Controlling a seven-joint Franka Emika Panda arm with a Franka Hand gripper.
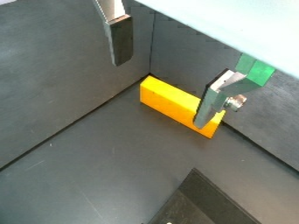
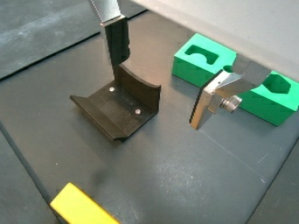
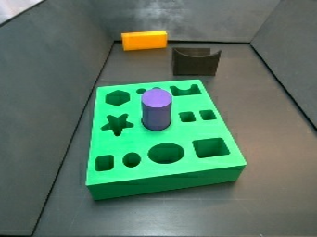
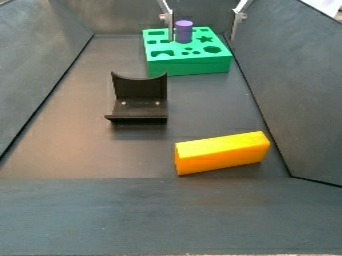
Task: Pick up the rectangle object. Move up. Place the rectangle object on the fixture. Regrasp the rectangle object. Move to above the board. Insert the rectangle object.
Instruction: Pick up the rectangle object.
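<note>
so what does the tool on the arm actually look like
In both wrist views the tool has two flat silver metal finger plates, each with a dark rubbery pad on its inner face. One finger carries a small round silver bolt. No cables or markings show.

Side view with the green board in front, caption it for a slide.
Purple cylinder standing in green holed board; orange block and dark fixture behind.

Smooth, plain orange-yellow plastic on the rectangle object (image 4: 223, 153), slightly glossy. Matt dark plastic on the fixture (image 4: 138, 96), matt bright green on the board (image 3: 161, 134). Brushed silver metal with dark matt pads on the gripper (image 2: 162, 70) fingers (image 1: 214, 101), hanging above the matt grey floor (image 4: 94, 150).
</note>
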